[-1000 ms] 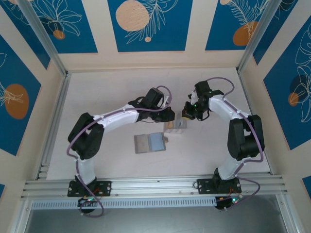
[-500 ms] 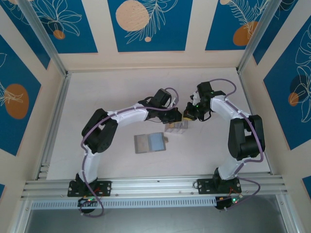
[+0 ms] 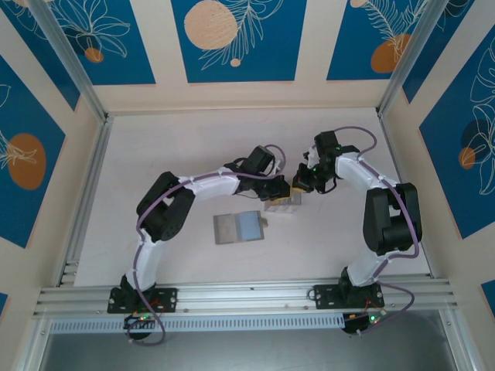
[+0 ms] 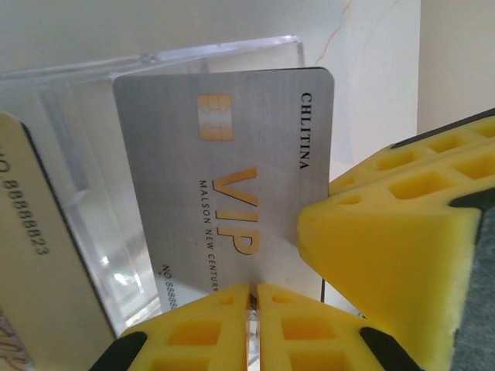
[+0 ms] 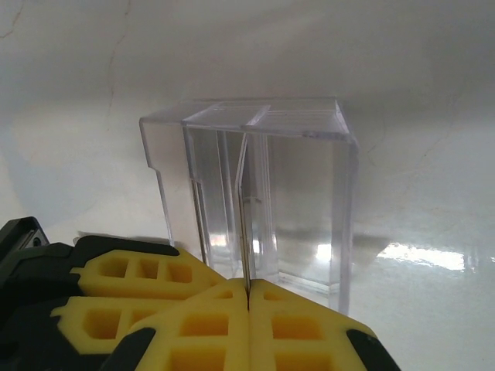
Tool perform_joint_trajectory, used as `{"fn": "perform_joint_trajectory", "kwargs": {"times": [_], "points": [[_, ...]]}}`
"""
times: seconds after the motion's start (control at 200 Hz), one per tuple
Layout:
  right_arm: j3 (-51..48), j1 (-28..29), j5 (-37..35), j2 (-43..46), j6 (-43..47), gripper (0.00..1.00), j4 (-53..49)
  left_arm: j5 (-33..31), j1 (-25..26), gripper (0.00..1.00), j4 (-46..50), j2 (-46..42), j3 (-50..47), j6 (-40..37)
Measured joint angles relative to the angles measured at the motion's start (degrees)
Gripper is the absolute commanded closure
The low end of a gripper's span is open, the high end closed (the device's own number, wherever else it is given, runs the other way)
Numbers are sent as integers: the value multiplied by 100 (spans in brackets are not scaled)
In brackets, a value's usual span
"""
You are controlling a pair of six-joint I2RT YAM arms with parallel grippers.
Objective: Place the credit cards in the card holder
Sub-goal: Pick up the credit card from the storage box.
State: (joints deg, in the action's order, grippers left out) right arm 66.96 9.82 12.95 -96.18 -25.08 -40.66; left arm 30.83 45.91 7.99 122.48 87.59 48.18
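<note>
A silver-grey VIP credit card (image 4: 224, 185) stands upright in a clear plastic box (image 3: 280, 202). My right gripper (image 5: 247, 292) is shut on this card's edge (image 5: 244, 216); one of its yellow fingers (image 4: 387, 247) overlaps the card's right side. My left gripper (image 4: 254, 297) is shut on a thin wall at the near side of the clear box (image 4: 69, 100), and its fingers (image 5: 124, 286) sit at the box's lower left. A pale tan card (image 4: 39, 270) leans in the box to the left. The grey card holder (image 3: 237, 227) lies open and flat, nearer the bases.
Both grippers (image 3: 288, 186) meet over the clear box at mid-table. Bare pale tabletop (image 3: 170, 147) surrounds them. Aluminium rails (image 3: 247, 294) run along the near edge, and patterned walls enclose the sides and back.
My left arm has stretched to the right and brought its gripper against the clear box. The right gripper has stayed at the box with only a slight shift.
</note>
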Motion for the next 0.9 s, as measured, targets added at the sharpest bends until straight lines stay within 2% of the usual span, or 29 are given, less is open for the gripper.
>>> {"fn": "perform_joint_trajectory", "kwargs": {"times": [0.47, 0.78, 0.895], "points": [[-120, -160, 328, 55, -85, 83, 87, -107, 52, 90, -120, 66, -4, 0], [-223, -162, 367, 144, -85, 85, 170, -114, 52, 90, -118, 72, -4, 0], [-232, -166, 354, 149, -85, 90, 170, -122, 52, 90, -118, 74, -4, 0]]}}
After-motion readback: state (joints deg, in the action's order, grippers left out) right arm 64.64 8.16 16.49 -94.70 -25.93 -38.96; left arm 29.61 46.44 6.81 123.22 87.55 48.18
